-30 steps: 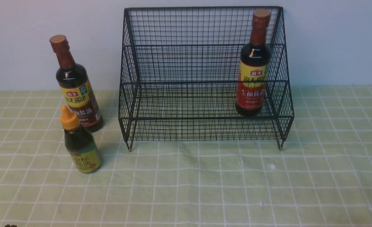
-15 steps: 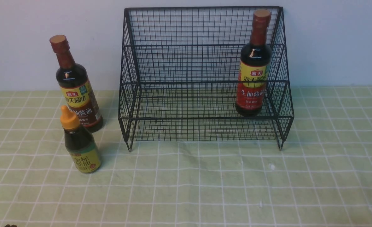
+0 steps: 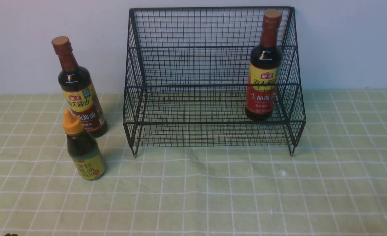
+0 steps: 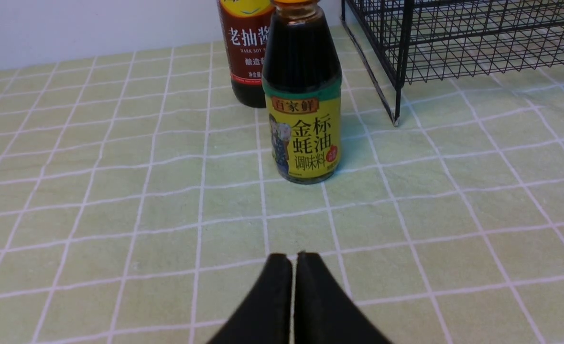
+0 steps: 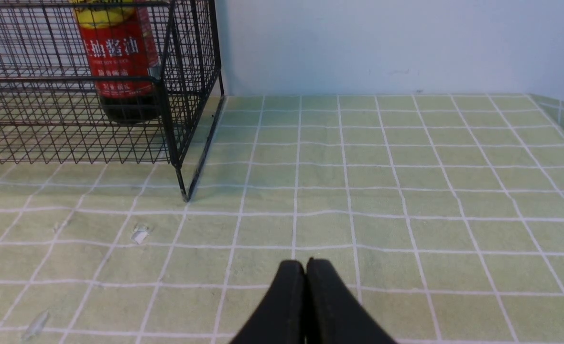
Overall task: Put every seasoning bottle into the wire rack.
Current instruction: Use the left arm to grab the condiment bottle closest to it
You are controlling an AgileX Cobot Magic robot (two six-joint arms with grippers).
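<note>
The black wire rack (image 3: 210, 46) stands against the back wall. Inside it, on the right of the lower shelf, a tall seasoning bottle with a yellow-and-red label (image 3: 263, 88) stands upright; the right wrist view shows that bottle (image 5: 119, 52) through the mesh (image 5: 186, 95). Left of the rack, on the cloth, stand a tall brown-capped bottle (image 3: 78, 98) and, in front of it, a short bottle with an orange nozzle cap (image 3: 83, 154). My left gripper (image 4: 293, 255) is shut and empty, a short way in front of the short bottle (image 4: 303, 110). My right gripper (image 5: 305, 262) is shut and empty, over bare cloth.
A green checked cloth (image 3: 213, 190) covers the table up to the white wall. The rack's front left foot (image 4: 395, 122) stands close to the right of the short bottle. Small white flecks (image 5: 139, 234) lie on the cloth in front of the rack's right corner.
</note>
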